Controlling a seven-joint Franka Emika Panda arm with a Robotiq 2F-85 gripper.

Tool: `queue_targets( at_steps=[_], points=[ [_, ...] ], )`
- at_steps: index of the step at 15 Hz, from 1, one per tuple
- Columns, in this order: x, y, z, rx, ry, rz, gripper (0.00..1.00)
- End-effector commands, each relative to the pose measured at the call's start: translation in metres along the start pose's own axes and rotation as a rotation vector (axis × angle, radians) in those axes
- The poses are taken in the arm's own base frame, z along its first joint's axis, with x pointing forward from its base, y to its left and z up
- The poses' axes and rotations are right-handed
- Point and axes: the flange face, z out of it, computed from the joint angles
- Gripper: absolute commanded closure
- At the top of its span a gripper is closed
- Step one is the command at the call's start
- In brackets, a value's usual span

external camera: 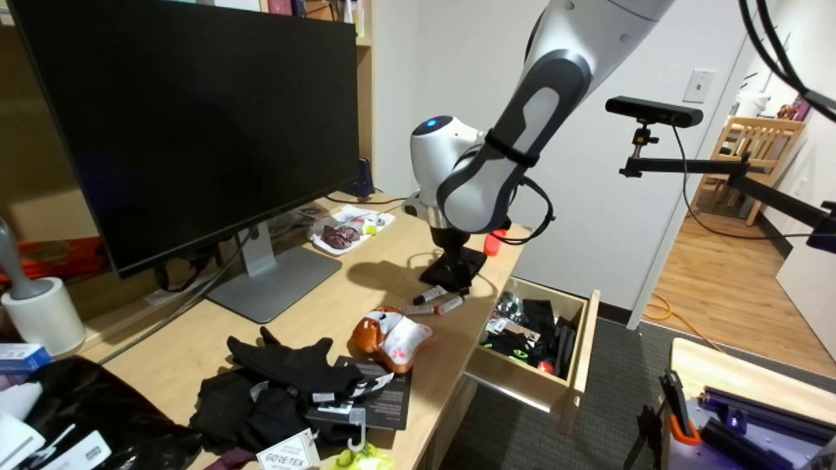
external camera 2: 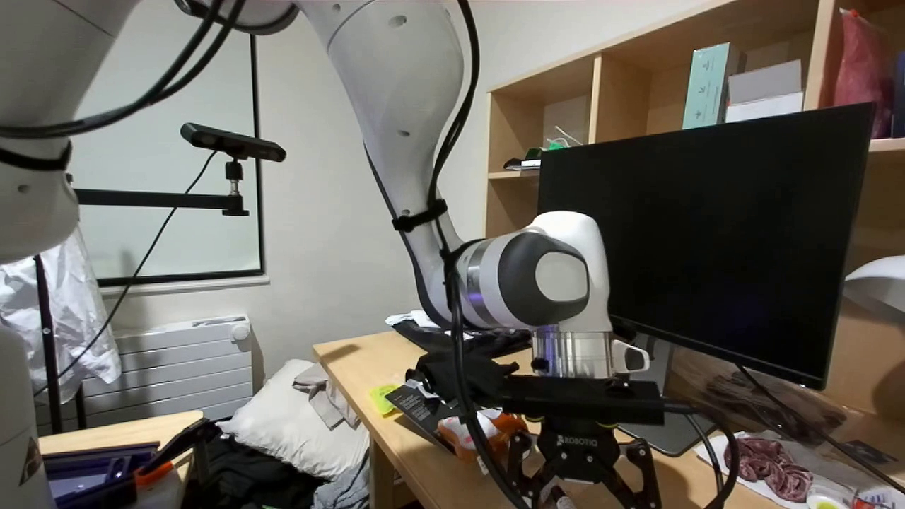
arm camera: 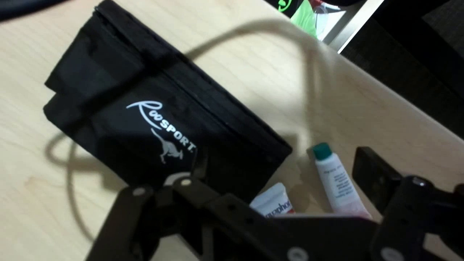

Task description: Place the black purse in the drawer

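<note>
The black purse (arm camera: 119, 69), with a white RooSport logo, lies flat on the desk in the wrist view. It also shows in an exterior view as a dark flat shape (external camera: 476, 260) partly behind the gripper. My gripper (arm camera: 284, 166) is open, pointing down, low over the purse's near end; it shows in both exterior views (external camera: 460, 281) (external camera 2: 585, 484). One finger overlaps the purse in the wrist view; whether it touches cannot be told. Nothing is held. The drawer (external camera: 586, 343) is pulled open beside the desk, holding mixed dark items; its edge shows in the wrist view (arm camera: 349, 27).
Small tubes lie near the purse, one green-capped (arm camera: 337, 177) and one Aquaphor (arm camera: 273, 199), between the fingers in the wrist view. An orange-white toy (external camera: 392, 336), black gloves (external camera: 287, 365), a red object (external camera: 494, 243) and a monitor (external camera: 196, 130) are on the desk.
</note>
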Motion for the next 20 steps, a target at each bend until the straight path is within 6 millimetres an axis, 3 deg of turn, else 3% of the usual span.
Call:
queue_targets(
  at_steps=[1, 4, 9, 20],
  points=[
    [-0.004, 0.012, -0.024, 0.026, 0.048, 0.030, 0.00],
    [-0.004, 0.026, -0.032, -0.026, 0.087, 0.121, 0.00],
    [-0.004, 0.042, -0.025, 0.006, 0.081, 0.393, 0.00],
    [-0.005, 0.070, 0.013, 0.131, -0.042, 0.819, 0.00]
  ],
)
